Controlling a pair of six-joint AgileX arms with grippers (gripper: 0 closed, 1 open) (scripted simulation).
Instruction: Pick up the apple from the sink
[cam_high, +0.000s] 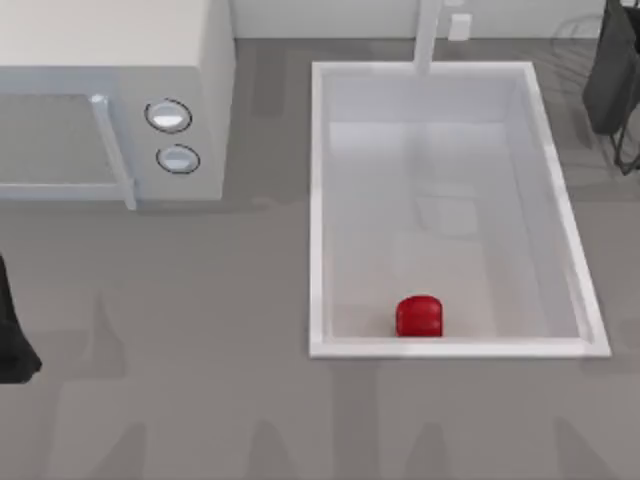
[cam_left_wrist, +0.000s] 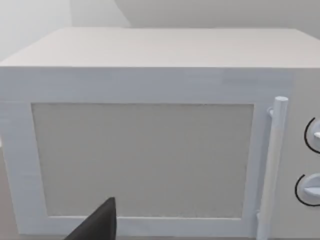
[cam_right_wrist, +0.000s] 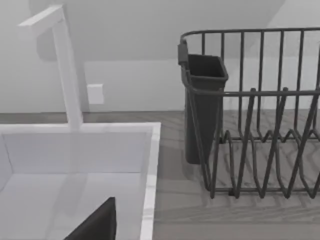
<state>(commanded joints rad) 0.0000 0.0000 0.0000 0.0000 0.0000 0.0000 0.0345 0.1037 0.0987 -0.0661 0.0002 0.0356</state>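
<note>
The red apple (cam_high: 418, 316) rests on the floor of the white sink (cam_high: 450, 348), against the near wall and a little left of its middle. A white faucet post (cam_high: 427, 35) rises at the sink's far rim. My left arm (cam_high: 12, 335) is parked at the table's far left edge, well away from the sink. A dark part of my left gripper (cam_left_wrist: 97, 225) faces the microwave door. A dark part of my right gripper (cam_right_wrist: 97, 222) shows at the bottom of its own wrist view.
A white microwave (cam_high: 110, 100) with two round knobs (cam_high: 172, 135) and a bar handle stands at the back left. A dark wire dish rack (cam_high: 615, 80) (cam_right_wrist: 260, 120) with a cutlery cup stands right of the sink. Grey tabletop lies open in front.
</note>
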